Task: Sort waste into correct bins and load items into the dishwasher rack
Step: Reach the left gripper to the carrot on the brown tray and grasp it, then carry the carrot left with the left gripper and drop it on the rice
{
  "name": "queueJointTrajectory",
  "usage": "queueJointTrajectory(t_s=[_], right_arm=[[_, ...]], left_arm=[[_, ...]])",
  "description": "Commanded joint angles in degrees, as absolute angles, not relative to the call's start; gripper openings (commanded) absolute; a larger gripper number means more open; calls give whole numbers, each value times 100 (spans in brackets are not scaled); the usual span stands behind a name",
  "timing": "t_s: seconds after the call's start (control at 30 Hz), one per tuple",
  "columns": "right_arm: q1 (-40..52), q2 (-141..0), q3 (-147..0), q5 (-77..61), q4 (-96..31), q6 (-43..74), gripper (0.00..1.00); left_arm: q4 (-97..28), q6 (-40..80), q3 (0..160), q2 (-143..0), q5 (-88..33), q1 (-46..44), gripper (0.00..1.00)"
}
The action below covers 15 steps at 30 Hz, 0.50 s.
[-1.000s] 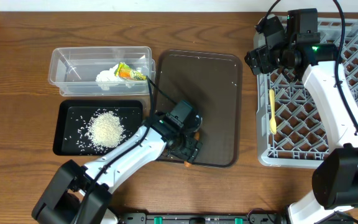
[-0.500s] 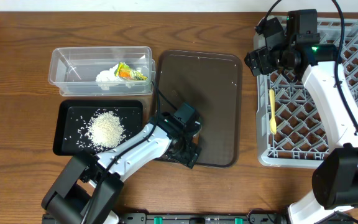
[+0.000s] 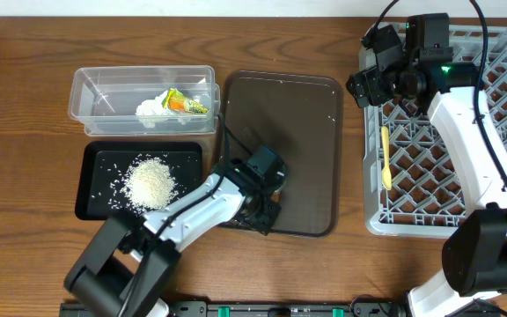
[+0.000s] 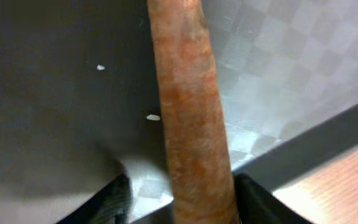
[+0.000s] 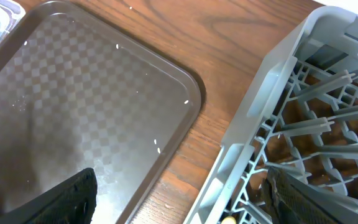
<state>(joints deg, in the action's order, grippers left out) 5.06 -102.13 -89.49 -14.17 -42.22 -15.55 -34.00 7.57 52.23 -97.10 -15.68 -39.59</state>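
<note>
Left pincer [image 3: 266, 214] straddles the carrot stick [image 4: 188, 118] at 6 o'clock on the brown tray [image 3: 306, 132]. Can't tell if I'm clamped on it. Right pincer [image 5: 188, 200] released, empty, at the rack [image 3: 412, 223]'s 10 o'clock corner.

Surface [image 3: 25, 53]: mid-brown wood with darker streaked grain. Tub [image 3: 91, 88]: clear, colourless. Tissue [image 3: 150, 109]: white. Wrapper [image 3: 183, 103]: yellow-green with orange print. Small tray [image 3: 91, 158]: black, speckled white by the crumbs [image 3: 150, 183]. Serving tray [image 5: 73, 112]: dark brown, faint checkered sheen, a few white flecks. Stick [image 4: 191, 118]: rusty orange-brown, mottled. Rack [image 3: 500, 106]: light grey lattice. Spoon [image 3: 385, 158]: pale yellow. Arms: white shells, black joints.
</note>
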Motion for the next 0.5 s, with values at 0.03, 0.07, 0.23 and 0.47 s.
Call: queueJointTrajectory(t_s=[0.03, 0.07, 0.23, 0.47], right_arm=[[569, -10265, -8914, -1487, -4254, -1479, 84], [569, -10265, -8914, -1485, -4268, -1481, 84], [569, -10265, -8914, -1487, -4270, -1481, 84], [569, -10265, -8914, -1485, -4289, -1481, 84]], left_arm=[[-3398, 711, 5275, -9883, -1192, -3972, 40], [-3391, 711, 5275, -9883, -1120, -3972, 37], [-3378, 709, 5275, -9880, -1061, -3970, 26], [-3380, 718, 5419, -9758, -930, -3758, 6]])
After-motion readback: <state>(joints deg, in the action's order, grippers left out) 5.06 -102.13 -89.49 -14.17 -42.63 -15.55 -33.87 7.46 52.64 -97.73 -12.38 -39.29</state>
